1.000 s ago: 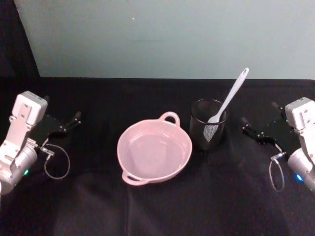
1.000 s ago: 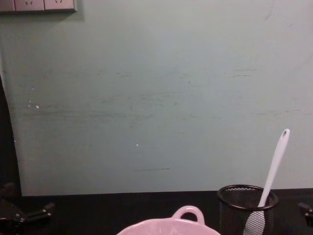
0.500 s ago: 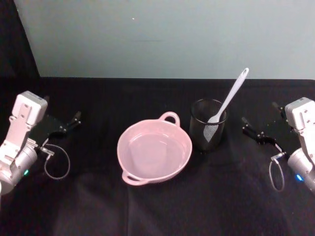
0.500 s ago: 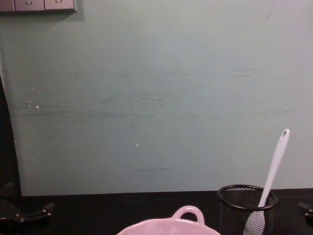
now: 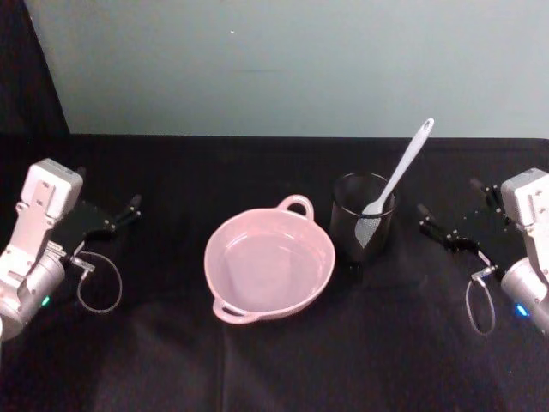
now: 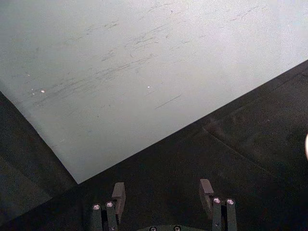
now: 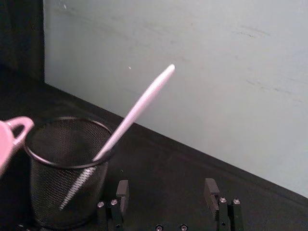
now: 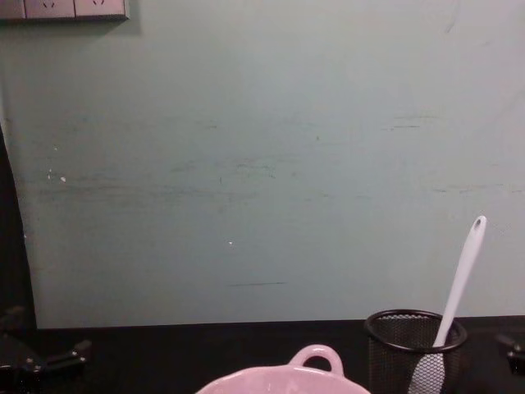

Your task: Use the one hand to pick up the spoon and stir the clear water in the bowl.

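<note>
Your right tool (image 7: 166, 187) sits near the right edge of the black-draped counter (image 5: 274, 360), jaws spread wide, just beside the black wire-mesh cup (image 5: 350, 239). The slim white plastic spoon (image 5: 403, 170) leans in that cup, flat blade down. The glossy pink bowl (image 5: 319, 273) sits mid-counter, near the cup. Your left tool (image 6: 162, 188), equally wide, waits near the left edge.

The left gripper (image 6: 162, 190) sits low at the robot's left side, fingers (image 6: 119, 192) spread wide and holding nothing; the right gripper (image 7: 166, 186) mirrors it on the right, jaws equally parted, both pointing forward and inward.
</note>
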Controlling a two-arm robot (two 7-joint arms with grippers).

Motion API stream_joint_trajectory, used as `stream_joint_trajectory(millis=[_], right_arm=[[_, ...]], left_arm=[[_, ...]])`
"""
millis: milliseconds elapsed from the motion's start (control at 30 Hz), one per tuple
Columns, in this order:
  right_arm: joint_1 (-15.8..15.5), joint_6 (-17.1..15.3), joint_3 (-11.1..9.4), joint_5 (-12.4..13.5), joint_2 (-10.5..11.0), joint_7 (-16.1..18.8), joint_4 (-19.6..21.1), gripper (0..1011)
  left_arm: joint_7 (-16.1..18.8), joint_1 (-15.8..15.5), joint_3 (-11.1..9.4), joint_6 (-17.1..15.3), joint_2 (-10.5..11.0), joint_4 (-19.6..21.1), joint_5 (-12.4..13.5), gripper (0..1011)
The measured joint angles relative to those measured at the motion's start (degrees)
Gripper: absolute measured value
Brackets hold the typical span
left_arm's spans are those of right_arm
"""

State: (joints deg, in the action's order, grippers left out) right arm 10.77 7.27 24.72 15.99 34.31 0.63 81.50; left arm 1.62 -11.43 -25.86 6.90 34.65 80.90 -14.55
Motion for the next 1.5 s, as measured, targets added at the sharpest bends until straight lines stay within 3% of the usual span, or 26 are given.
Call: stream_joint_trajectory(millis=[233,300,433,467,600,633,733,767,867,1100,1500], right_arm=[[-4.1,1.9,-3.9,4.2,0.9,2.1,5.1,1002],[-6.2,3.2,-6.3,8.5,0.9,4.3,7.3,1002],[-7.8,4.4,-8.3,14.1,0.1,7.8,8.3,1002],[-8.3,4.8,-9.2,17.1,-0.6,9.6,8.5,1002],[-8.8,4.8,-11.0,24.5,-2.8,14.3,8.3,1002],[-8.8,4.1,-11.8,27.6,-3.9,16.1,8.0,1002],[-8.6,2.4,-12.9,31.8,-5.3,17.9,7.6,1002],[-8.4,0.9,-13.6,34.6,-6.4,18.7,7.4,1002],[-7.6,-2.9,-15.0,39.5,-8.0,19.5,6.7,1002],[-5.1,-9.2,-15.1,45.3,-8.5,18.1,5.3,1002],[-0.6,-15.1,-10.9,45.6,-5.5,14.0,4.7,1002]], left_arm=[[0.0,0.0,0.0,0.0,0.0,0.0,0.0,1011],[0.0,0.0,0.0,0.0,0.0,0.0,0.0,1011],[0.0,0.0,0.0,0.0,0.0,0.0,0.0,1011],[0.0,0.0,0.0,0.0,0.0,0.0,0.0,1011],[0.0,0.0,0.0,0.0,0.0,0.0,0.0,1011],[0.0,0.0,0.0,0.0,0.0,0.0,0.0,1011],[0.0,0.0,0.0,0.0,0.0,0.0,0.0,1011],[0.0,0.0,0.0,0.0,0.0,0.0,0.0,1011],[0.0,0.0,0.0,0.0,0.0,0.0,0.0,1012],[0.0,0.0,0.0,0.0,0.0,0.0,0.0,1011],[0.0,0.0,0.0,0.0,0.0,0.0,0.0,1011]])
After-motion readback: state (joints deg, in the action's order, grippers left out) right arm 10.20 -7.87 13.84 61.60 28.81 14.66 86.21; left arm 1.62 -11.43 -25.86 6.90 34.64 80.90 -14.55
